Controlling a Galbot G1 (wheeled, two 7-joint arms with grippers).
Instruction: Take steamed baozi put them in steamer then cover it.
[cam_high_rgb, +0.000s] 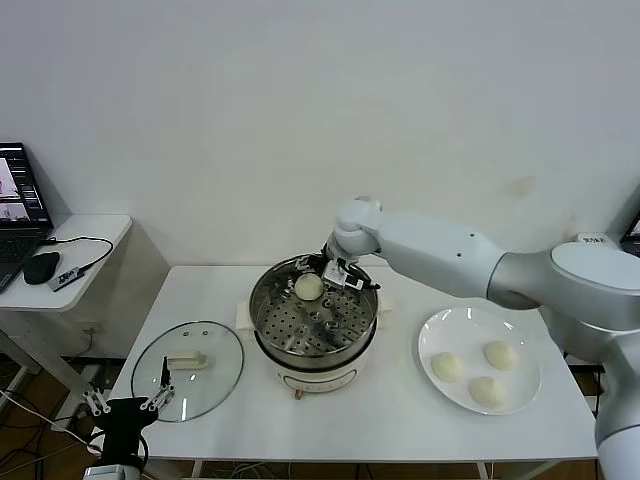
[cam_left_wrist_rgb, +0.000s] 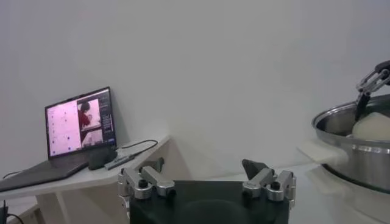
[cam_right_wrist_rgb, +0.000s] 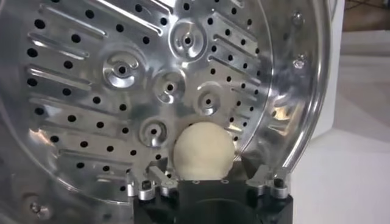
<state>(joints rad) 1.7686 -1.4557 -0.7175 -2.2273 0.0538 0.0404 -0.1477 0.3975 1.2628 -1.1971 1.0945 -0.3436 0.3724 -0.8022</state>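
One bun (cam_high_rgb: 309, 286) lies on the perforated floor of the steamer (cam_high_rgb: 266, 318), toward its far side; in the right wrist view the same bun (cam_right_wrist_rgb: 203, 151) rests on the metal floor between the spread fingers of the right gripper (cam_right_wrist_rgb: 207, 184). Three buns remain on the white plate (cam_high_rgb: 436, 335) to the right of the steamer: one nearer the steamer (cam_high_rgb: 447, 366), one farther right (cam_high_rgb: 500, 354), one nearest the table's front edge (cam_high_rgb: 489, 391). The glass lid (cam_high_rgb: 188, 369) lies flat on the table (cam_high_rgb: 400, 420) to the left of the steamer, well apart from it, handle up. By this layout, one of four buns is placed; three transfers and the covering are left.

Right arm: reaches from the right across the plate to the steamer's far rim, with its gripper (cam_high_rgb: 335, 272) tipped down into the basket just beside the bun. The jaws stand wide and hold nothing; the bun sits between them, apparently released.

Left arm: parked low at the near left corner, off the table's edge, near the lid. Its gripper (cam_high_rgb: 128, 402) is fully spread and empty, as the left wrist view confirms (cam_left_wrist_rgb: 206, 176); a laptop (cam_left_wrist_rgb: 79, 129) stands on a side table beyond.
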